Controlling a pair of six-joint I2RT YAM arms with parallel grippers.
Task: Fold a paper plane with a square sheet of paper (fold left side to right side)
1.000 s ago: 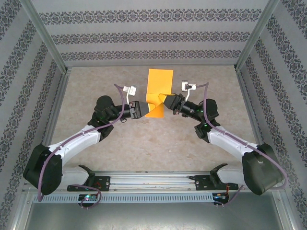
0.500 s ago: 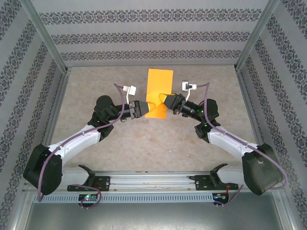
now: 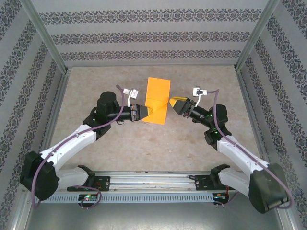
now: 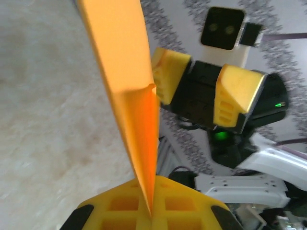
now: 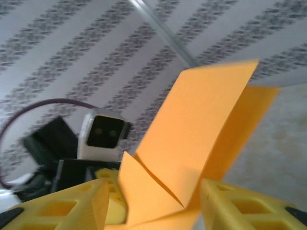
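From its own wrist camera, the left gripper (image 4: 151, 213) had its jaws clamped on the near edge of the one square sheet of paper (image 4: 125, 62), a pinch too small to make out from overhead. The right gripper (image 5: 153, 203) stood with jaws apart, the creased sheet rising in front of them with its lower edge cut off. From above, the two grippers flanked the sheet mid-table (image 3: 120, 148), and whether its far end lay flat was unclear.

left claw (image 3: 142, 114) clamped, right claw (image 3: 172, 102) parted
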